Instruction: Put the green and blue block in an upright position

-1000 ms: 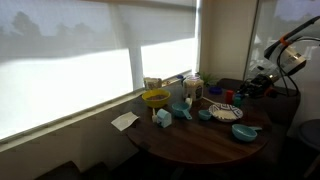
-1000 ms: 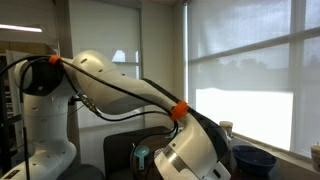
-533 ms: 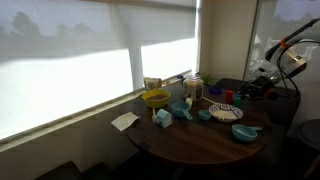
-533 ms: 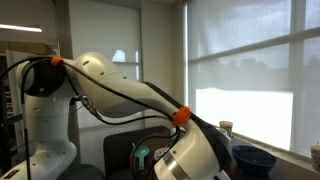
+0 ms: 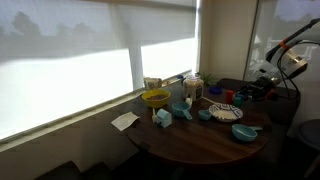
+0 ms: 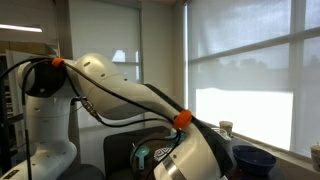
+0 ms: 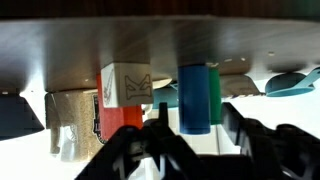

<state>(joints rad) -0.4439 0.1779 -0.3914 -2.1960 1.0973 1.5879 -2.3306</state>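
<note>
Green and blue block sits dead centre in the wrist view, right between the end effector fingers. That pic looks flipped, w/ the table running across the top. The block's long axis runs straight away from the table and one end meets the surface, so it reads as standing upright, blue face beside green face.

End effector is spread, w/ a thin gap showing each side of the block. No pinch that I can see. Only one arm here, and it's right on the block.

Key relation: block is straight ahead between the fingers w/ its axis square to the table, so any pull-away wants to go straight back w/o brushing it.

Just beside it sits a white block w/ a red block stacked against it, and a teal bowl off to the other side.

In an exterior view the whole round table and the arm show, and the block shows, small, by the end effector. In an exterior view the arm fills the frame and hides the table, so no block and no fingers there.
</note>
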